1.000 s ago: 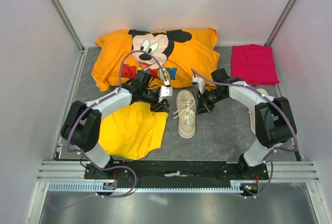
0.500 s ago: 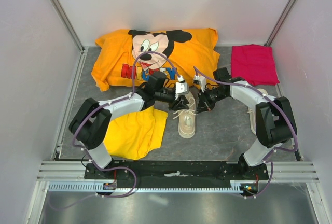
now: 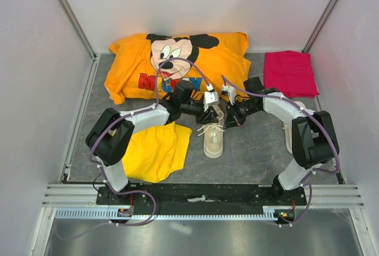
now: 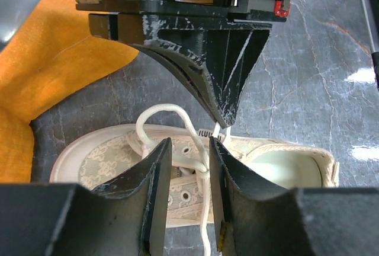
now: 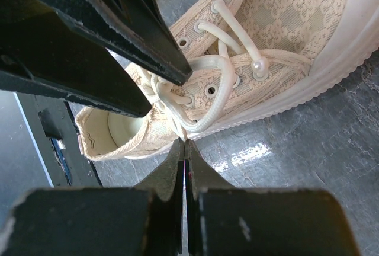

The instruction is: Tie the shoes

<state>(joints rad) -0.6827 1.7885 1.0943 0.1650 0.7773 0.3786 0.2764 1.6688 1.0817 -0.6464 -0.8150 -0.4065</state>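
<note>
Shoe (image 3: 213, 140) at centre of table (image 3: 249, 155), lace (image 4: 155, 111) loose. Right gripper (image 5: 184, 146) closed, apparently pinching a lace strand. Left gripper (image 4: 188, 149), beside the shoe a second ago, now straddles the lace crossing, jaws part-open; tying probably just beginning.

Gry marble tbl (image 3: 260, 155) — wht walls (image 3: 177, 1)
</note>
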